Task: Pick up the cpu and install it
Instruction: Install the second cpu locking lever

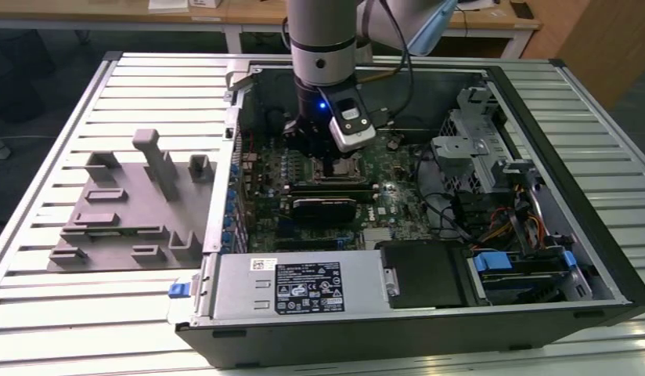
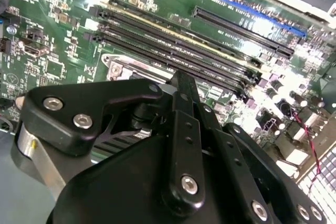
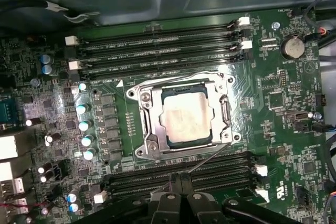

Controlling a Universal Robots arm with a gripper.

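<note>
The cpu (image 3: 186,119) lies flat inside the motherboard socket (image 3: 183,119), its silver top facing up and framed all round by the socket's metal bracket. A thin wire lever (image 3: 207,160) runs slantwise from one corner of the bracket toward the memory slots (image 3: 178,174) on the near side of the socket; a second bank of memory slots (image 3: 157,51) lies on the far side. All of this sits on the green motherboard (image 3: 283,108).

The pincer (image 3: 178,182) hangs over the board just beside the socket, its two black fingertips drawn together with no gap showing between them and nothing held; it appears to stand clear of the chip, though the angle is poor for judging contact with the board. In the second wrist view its black linkage (image 2: 184,145) crowds the foreground above the slots.

In the exterior view the arm (image 1: 325,47) reaches down into an open computer case (image 1: 573,258) lying on a slatted tabletop (image 1: 51,313). A grey tray (image 1: 129,211) of moulded holders rests on the tabletop at the exterior view's left, apart from the case.
</note>
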